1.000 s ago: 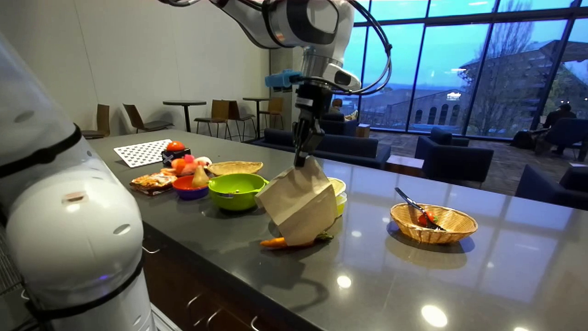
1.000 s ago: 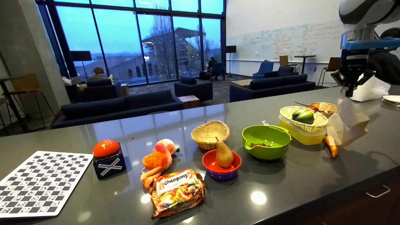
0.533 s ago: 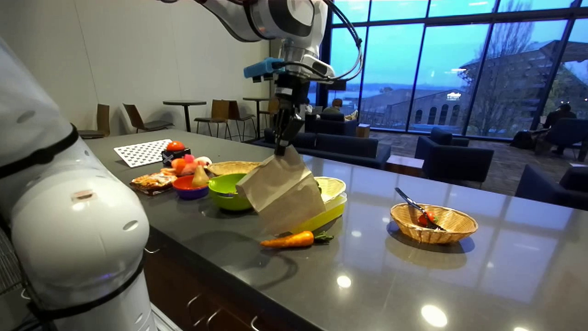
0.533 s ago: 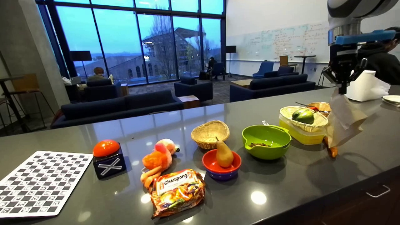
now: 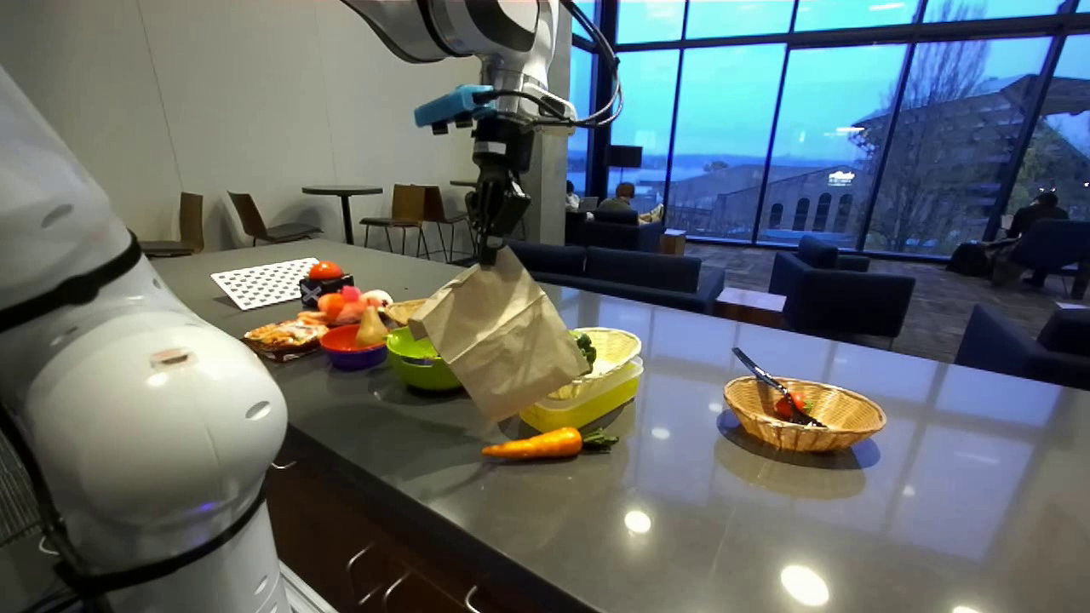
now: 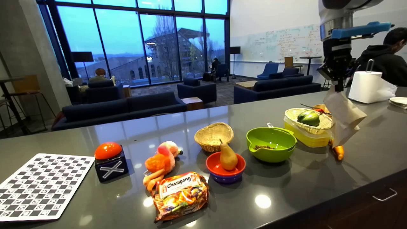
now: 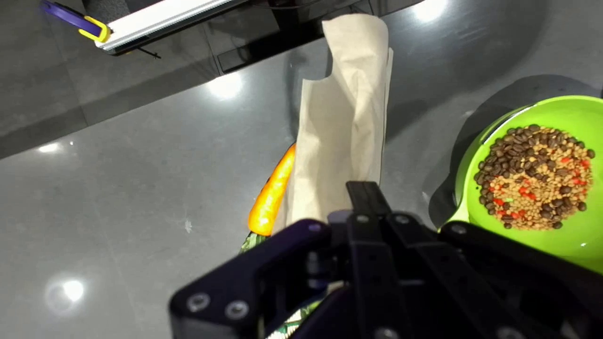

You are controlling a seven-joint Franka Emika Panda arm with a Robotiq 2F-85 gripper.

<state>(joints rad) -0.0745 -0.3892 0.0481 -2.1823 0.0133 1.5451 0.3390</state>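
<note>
With pincer (image 5: 489, 254) clenched, holding a tilted paper bag (image 5: 502, 336) near the bowl (image 5: 423, 375); in an exterior view, hiding part of that bowl; in the wrist view, partly covering the carrot (image 7: 273, 193).

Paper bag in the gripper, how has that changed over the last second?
The paper bag, still held by the gripper, moved left and up in both exterior views. In an exterior view it no longer hides the carrot. The carrot and green bowl stayed put.

Pincer (image 5: 488, 254) downward, in tight pinch.
</note>
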